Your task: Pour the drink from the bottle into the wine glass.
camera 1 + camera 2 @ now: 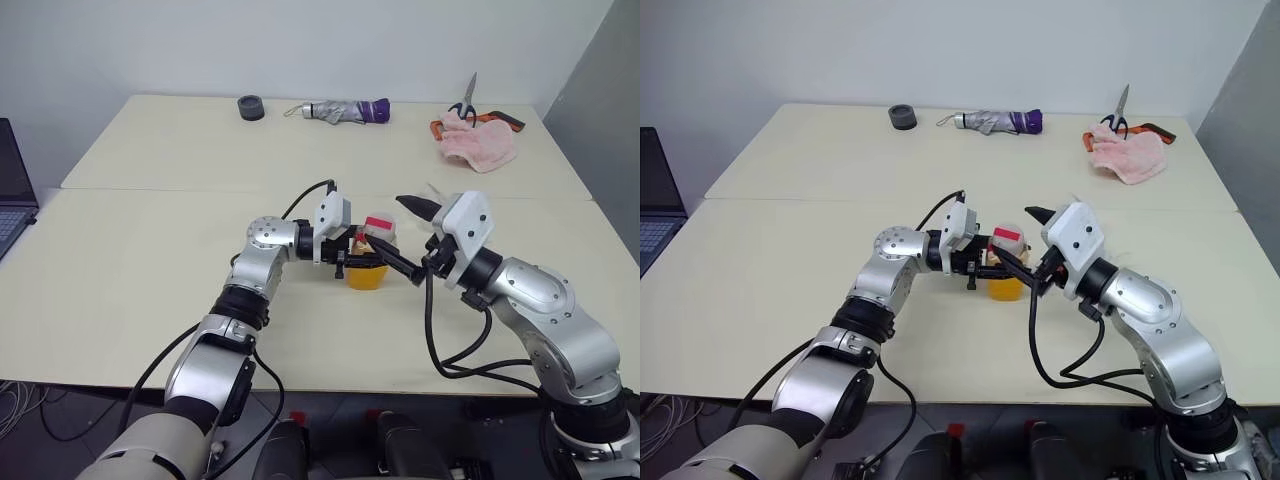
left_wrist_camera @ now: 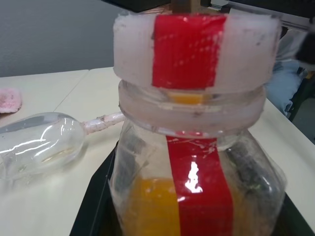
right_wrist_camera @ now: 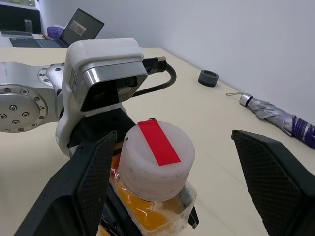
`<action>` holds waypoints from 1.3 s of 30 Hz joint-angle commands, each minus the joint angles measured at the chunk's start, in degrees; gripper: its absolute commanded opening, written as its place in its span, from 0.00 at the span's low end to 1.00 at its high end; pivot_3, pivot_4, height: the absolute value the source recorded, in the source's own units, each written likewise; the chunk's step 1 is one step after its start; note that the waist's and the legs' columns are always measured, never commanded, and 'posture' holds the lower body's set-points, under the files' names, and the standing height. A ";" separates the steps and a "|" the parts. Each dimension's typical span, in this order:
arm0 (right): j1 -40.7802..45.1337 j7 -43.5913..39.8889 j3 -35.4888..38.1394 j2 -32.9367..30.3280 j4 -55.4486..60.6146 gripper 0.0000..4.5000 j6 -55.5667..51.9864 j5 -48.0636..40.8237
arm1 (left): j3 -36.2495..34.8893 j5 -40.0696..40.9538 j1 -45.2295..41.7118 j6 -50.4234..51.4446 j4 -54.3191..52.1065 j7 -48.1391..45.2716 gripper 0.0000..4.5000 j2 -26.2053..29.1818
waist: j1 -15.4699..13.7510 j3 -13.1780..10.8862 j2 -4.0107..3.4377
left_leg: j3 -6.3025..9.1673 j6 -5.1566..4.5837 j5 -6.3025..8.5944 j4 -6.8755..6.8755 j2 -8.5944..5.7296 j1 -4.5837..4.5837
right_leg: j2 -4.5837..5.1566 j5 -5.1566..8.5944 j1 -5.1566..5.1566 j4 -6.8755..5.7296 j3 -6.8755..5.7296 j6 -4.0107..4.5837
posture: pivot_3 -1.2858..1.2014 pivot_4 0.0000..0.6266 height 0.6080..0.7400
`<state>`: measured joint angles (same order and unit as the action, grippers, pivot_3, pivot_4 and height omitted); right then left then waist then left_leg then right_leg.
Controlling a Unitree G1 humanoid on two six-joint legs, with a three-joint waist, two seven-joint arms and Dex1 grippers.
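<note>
The bottle (image 1: pixel 372 250) is held upright above the table's middle, clear plastic with a red strip running over its whitish cap (image 3: pixel 157 157). Orange drink (image 1: pixel 366 277) fills its lower part. My left gripper (image 1: pixel 385 262) reaches in from the left and is shut on the bottle's body. My right gripper (image 3: pixel 173 136) is open, one black finger (image 3: pixel 93 182) on each side of the cap, apart from it. The wine glass (image 2: pixel 39 142) lies on its side on the table beyond the bottle, bowl empty, in the left wrist view.
At the table's far edge lie a black tape roll (image 1: pixel 250 107), a folded grey-and-purple umbrella (image 1: pixel 345 110), scissors (image 1: pixel 465 100) and a pink cloth (image 1: pixel 478 145). A laptop (image 1: pixel 12 190) sits at the left edge. The near tabletop (image 1: pixel 120 300) is bare.
</note>
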<state>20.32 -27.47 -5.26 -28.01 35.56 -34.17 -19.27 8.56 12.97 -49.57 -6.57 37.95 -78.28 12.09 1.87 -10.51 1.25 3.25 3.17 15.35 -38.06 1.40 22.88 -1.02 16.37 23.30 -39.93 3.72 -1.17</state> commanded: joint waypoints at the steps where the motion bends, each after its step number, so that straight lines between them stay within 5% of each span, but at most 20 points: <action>1: 0.14 -0.16 1.90 -0.03 1.66 0.88 0.63 -0.71 | -0.42 0.50 -1.62 -0.81 -1.10 -0.31 0.38 -0.16 | 0.00 0.00 0.00 | 0.00 0.00 0.00 0.00 0.00 0.00 | 0.00 0.00 0.00 0.00 0.00 0.00 | 0.52 0.24 1.00; 39: -1.46 -1.19 3.95 -1.64 3.18 0.88 -0.44 -2.90 | -0.36 0.42 -1.53 -1.05 -1.07 -0.35 0.38 -0.18 | 0.00 0.00 0.00 | 0.00 0.00 0.00 0.00 0.00 0.00 | 0.00 0.00 0.00 0.00 0.00 0.00 | 0.52 0.24 1.00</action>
<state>18.81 -28.61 -2.96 -29.11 36.18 -34.99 -21.55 8.56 12.94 -49.57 -6.69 38.03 -78.30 12.08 1.87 -10.51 1.25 3.24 3.17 15.35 -38.06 1.39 22.87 -1.02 16.37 23.30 -39.94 3.72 -1.17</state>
